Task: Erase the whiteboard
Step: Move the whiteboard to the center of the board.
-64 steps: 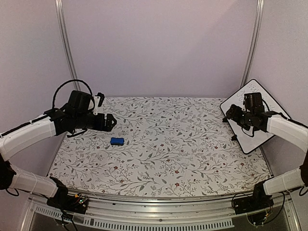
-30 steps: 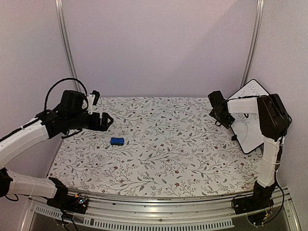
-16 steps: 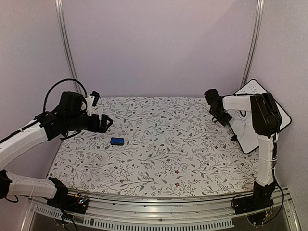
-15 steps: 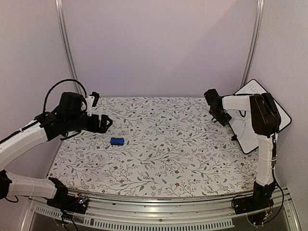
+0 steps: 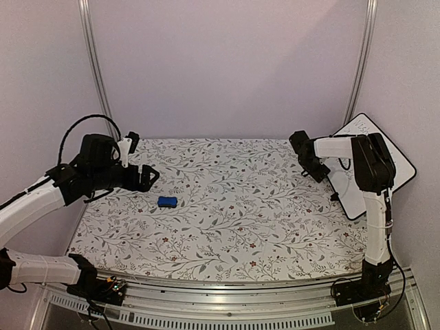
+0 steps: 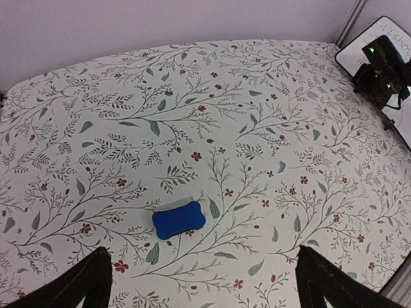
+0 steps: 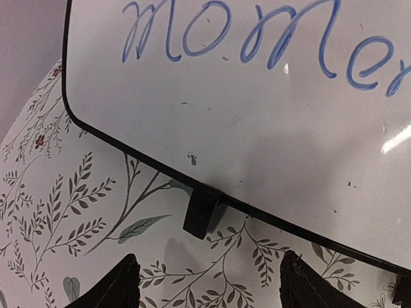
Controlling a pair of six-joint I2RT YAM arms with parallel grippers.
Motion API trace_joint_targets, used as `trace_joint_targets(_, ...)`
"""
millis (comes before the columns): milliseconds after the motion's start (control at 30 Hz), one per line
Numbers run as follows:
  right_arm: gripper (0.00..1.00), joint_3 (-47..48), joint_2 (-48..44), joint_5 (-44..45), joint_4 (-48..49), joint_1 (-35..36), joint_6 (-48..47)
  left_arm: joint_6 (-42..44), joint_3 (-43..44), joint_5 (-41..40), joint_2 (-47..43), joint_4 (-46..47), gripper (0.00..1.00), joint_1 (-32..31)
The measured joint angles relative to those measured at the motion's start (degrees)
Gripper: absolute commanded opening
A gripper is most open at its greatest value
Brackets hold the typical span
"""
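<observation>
The whiteboard [image 5: 375, 168] leans against the right wall at the table's far right, black-framed, with handwriting on it. In the right wrist view the whiteboard [image 7: 257, 96] fills the top, bearing blue writing, with a small black foot [image 7: 201, 212] on its lower edge. My right gripper [image 5: 311, 165] is open and empty just left of the board; in its wrist view the right gripper [image 7: 209, 282] sits close below the foot. A small blue eraser [image 5: 167, 201] lies on the floral table. My left gripper [image 5: 148, 177] is open above and left of it; the eraser [image 6: 179, 219] shows between its fingertips [image 6: 83, 285].
The floral tablecloth [image 5: 234, 206] covers the table. Pale walls stand close at left, back and right, with metal posts [image 5: 93, 69] in the back corners. A metal rail [image 5: 227, 306] runs along the near edge.
My right gripper has come down and turned, still at the board's left edge. My left gripper has drawn back slightly to the left. The eraser has not moved.
</observation>
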Motion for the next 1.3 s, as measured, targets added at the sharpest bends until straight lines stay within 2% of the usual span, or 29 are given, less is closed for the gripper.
trace_joint_targets(800, 0.69, 4.9, 4.4, 0.0, -1.7, -1.9, 0.7, 0.1, -1.1, 2.7, -3.2, 1.6, 0.99, 0.3)
trace_joint_targets(900, 0.63, 5.0, 4.4, -0.6, -1.8, -2.2, 0.8, 0.1, -1.1, 2.8, -3.3, 1.6, 0.99, 0.4)
trace_joint_targets(1033, 0.48, 5.7, 4.7, -1.8, -1.9, -2.9, 0.7, 0.1, -1.2, 2.8, -3.3, 1.6, 0.99, 0.4)
trace_joint_targets(1233, 0.45, 6.1, 4.8, -2.4, -2.0, -3.3, 0.5, 0.1, -1.2, 3.3, -3.2, 1.6, 0.99, 0.9)
trace_joint_targets(1300, 0.40, 6.4, 4.8, -2.4, -2.0, -3.3, 0.4, 0.1, -1.2, 3.7, -3.2, 1.6, 0.99, 1.1)
